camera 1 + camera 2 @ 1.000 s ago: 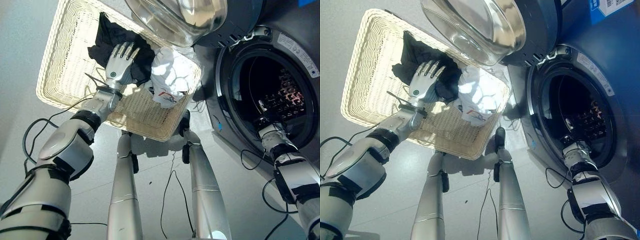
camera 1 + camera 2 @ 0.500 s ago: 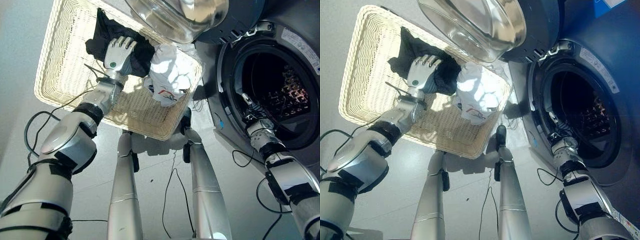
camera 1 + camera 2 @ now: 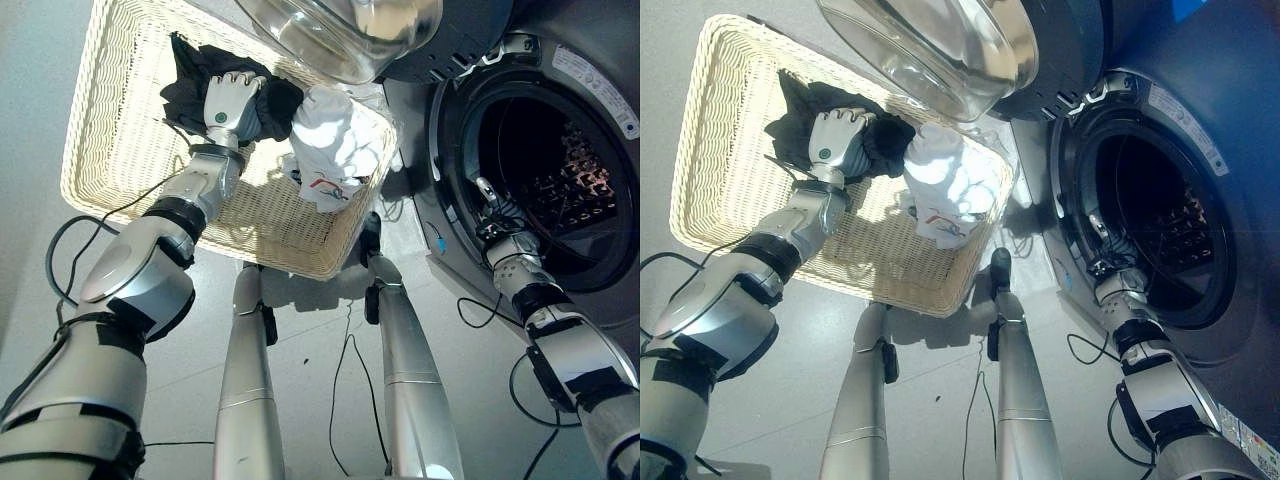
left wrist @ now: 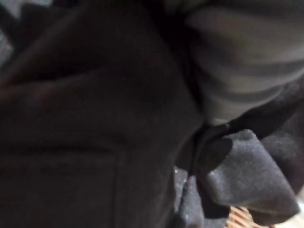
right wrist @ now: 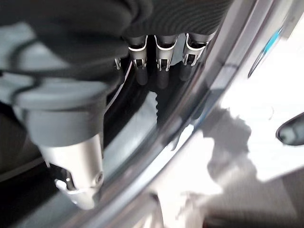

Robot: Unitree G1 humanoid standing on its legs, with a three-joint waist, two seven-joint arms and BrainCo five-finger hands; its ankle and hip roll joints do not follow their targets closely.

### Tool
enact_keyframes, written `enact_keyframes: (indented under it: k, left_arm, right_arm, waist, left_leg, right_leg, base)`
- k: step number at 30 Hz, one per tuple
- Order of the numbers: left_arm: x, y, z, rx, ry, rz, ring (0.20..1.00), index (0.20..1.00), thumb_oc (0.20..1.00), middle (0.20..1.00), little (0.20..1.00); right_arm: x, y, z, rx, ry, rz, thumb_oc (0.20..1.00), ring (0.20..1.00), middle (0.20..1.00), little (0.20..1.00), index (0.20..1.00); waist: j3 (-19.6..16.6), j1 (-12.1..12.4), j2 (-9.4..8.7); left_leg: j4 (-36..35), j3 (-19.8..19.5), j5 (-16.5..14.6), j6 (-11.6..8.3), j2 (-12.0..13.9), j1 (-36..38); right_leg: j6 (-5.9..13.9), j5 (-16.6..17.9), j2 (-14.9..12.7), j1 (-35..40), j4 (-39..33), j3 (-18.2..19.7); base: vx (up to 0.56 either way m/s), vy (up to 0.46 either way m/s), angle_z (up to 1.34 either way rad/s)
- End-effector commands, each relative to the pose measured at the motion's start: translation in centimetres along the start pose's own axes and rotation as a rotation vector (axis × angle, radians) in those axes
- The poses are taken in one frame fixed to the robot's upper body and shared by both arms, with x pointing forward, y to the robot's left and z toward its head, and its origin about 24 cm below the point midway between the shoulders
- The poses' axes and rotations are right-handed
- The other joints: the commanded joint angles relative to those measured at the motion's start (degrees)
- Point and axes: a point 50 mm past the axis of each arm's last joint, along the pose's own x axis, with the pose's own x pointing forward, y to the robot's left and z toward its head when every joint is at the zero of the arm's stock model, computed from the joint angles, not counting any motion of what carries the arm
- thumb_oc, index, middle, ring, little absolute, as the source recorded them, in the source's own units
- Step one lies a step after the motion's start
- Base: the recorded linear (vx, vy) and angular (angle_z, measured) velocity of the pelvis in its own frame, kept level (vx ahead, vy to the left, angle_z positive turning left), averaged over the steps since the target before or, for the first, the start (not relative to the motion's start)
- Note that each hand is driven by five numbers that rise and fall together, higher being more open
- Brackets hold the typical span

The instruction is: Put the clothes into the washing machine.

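The left hand (image 3: 232,100) has curled down into the black cloth (image 3: 190,75) at ten o'clock in the basket (image 3: 110,150), fingers bunching it for the lift. The right hand (image 3: 497,222), fingers straight, moves at the washer (image 3: 600,150) rim, three o'clock. White cloth (image 3: 335,140) lies beside.

At the upper left, the basket (image 3: 120,130) is pale woven wicker, ribbed and matt. In it lies a black garment (image 3: 195,85) of soft matt cloth, creased in folds, and beside it a white garment (image 3: 335,145) of thinner crumpled cloth. The washing machine (image 3: 1215,250) at the right has a smooth dark grey casing with a dull sheen; its door (image 3: 350,30), upper centre, is a clear, glossy glass bowl.
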Motion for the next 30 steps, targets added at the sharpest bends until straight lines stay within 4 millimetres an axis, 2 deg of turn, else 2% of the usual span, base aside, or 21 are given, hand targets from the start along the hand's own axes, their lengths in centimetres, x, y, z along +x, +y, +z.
enact_keyframes:
  k: [1,3,6,8,9,11,12,16,17,20,30]
  left_arm:
    - [-2.9,-3.0,-2.4,-0.102,0.182,-0.138,0.200,0.200,0.200,0.200,0.200]
    - [-2.9,-2.9,-2.4,-0.181,0.206,-0.093,0.200,0.200,0.200,0.200,0.200]
    - [-2.8,-1.7,-1.9,-0.539,0.261,0.078,0.200,0.200,0.200,0.200,0.200]
    - [-2.9,-1.4,-1.7,-0.661,0.273,0.126,0.200,0.200,0.200,0.200,0.200]
    - [-3.2,-0.6,-0.8,-0.856,0.232,0.230,0.200,0.200,0.200,0.200,0.200]
    - [-4.3,-0.2,1.3,-1.030,0.153,0.299,0.200,0.200,0.200,0.200,0.200]
    - [-5.4,0.0,2.8,-1.128,0.089,0.335,0.200,0.200,0.200,0.200,0.200]
    - [-5.7,0.1,3.0,-1.166,0.065,0.344,0.200,0.200,0.200,0.200,0.200]
    - [-8.5,1.5,6.5,-1.332,-0.119,0.400,0.200,0.200,0.200,0.200,0.200]
    - [-9.5,3.1,7.9,-1.409,-0.233,0.417,0.200,0.200,0.200,0.200,0.200]
    - [-10.5,7.2,9.2,-1.593,-0.524,0.373,0.200,0.200,0.200,0.200,0.200]
  right_arm:
    - [-0.2,1.8,0.2,0.006,-0.073,0.090,1.000,1.000,1.000,1.000,1.000]
    - [-0.4,2.2,0.4,0.016,-0.095,0.118,1.000,1.000,1.000,1.000,1.000]
    - [-1.2,4.6,0.7,0.013,-0.164,0.220,1.000,1.000,1.000,1.000,1.000]
    - [-1.7,5.2,0.6,0.001,-0.178,0.238,1.000,1.000,1.000,1.000,1.000]
    - [-2.6,6.1,0.1,-0.047,-0.195,0.285,1.000,1.000,1.000,1.000,1.000]
    - [-4.1,7.4,-0.2,-0.086,-0.220,0.325,1.000,1.000,1.000,1.000,1.000]
    - [-5.4,7.9,-0.4,-0.090,-0.237,0.352,1.000,1.000,1.000,1.000,1.000]
    - [-5.7,7.9,-0.6,-0.091,-0.241,0.363,1.000,1.000,1.000,1.000,1.000]
    - [-8.9,9.3,-1.0,-0.077,-0.276,0.455,1.000,1.000,1.000,1.000,1.000]
    - [-10.4,10.3,-0.7,-0.084,-0.304,0.535,1.000,1.000,1.000,1.000,1.000]
    - [-12.0,12.3,1.2,-0.047,-0.330,0.738,1.000,1.000,1.000,1.000,1.000]
  waist:
    - [-0.2,0.0,-0.85]
    - [-0.2,0.1,-0.86]
    - [-0.2,0.3,-0.82]
    - [-0.2,0.4,-0.79]
    - [-0.2,0.6,-0.64]
    - [-0.2,1.1,-0.41]
    - [-0.2,1.5,-0.26]
    - [-0.2,1.6,-0.22]
    - [-0.2,2.1,-0.23]
    - [-0.2,2.5,-0.01]
    - [-0.2,3.6,1.29]
  left_leg:
    - [3.3,0.7,-2.6,1.67,-4.3,-1.5]
    - [3.2,0.7,-2.6,1.68,-4.3,-1.5]
    - [2.9,0.6,-2.5,1.59,-4.4,-1.5]
    - [2.9,0.5,-2.5,1.57,-4.4,-1.5]
    - [2.5,0.3,-2.5,1.60,-4.5,-1.4]
    - [2.4,0.0,-2.5,1.87,-4.9,-1.7]
    - [2.4,-0.2,-2.6,2.14,-5.3,-1.8]
    - [2.4,-0.3,-2.7,2.22,-5.4,-1.8]
    - [2.6,-0.9,-3.1,3.23,-6.4,-1.9]
    - [2.6,-1.1,-3.0,3.59,-6.7,-1.8]
    - [2.4,-1.4,-2.5,3.98,-7.3,-1.0]
  right_leg:
    - [1.78,11.9,4.6,1.9,-12.4,-3.8]
    - [1.79,11.9,4.6,2.0,-12.4,-3.8]
    - [1.76,11.6,4.5,2.0,-12.4,-3.9]
    - [1.75,11.5,4.5,2.0,-12.4,-3.9]
    - [1.74,11.1,4.5,2.0,-12.2,-4.0]
    - [1.67,10.9,4.4,1.8,-12.1,-4.2]
    - [1.68,10.7,4.4,1.7,-11.9,-4.4]
    - [1.68,10.7,4.4,1.7,-11.9,-4.5]
    - [1.66,10.6,4.5,1.8,-11.5,-4.9]
    - [1.71,10.5,4.3,1.9,-11.1,-5.2]
    - [1.89,10.5,3.5,2.6,-11.0,-5.7]
  base:
    - [0.00,0.000,0.00]
    - [0.00,0.000,0.00]
    - [0.00,0.000,0.00]
    - [0.00,0.000,0.00]
    - [0.00,0.000,0.00]
    - [-0.02,-0.044,0.00]
    - [-0.02,-0.046,0.00]
    - [-0.01,-0.024,0.01]
    - [-0.02,-0.090,0.07]
    - [-0.01,-0.051,0.16]
    - [0.00,-0.002,0.01]
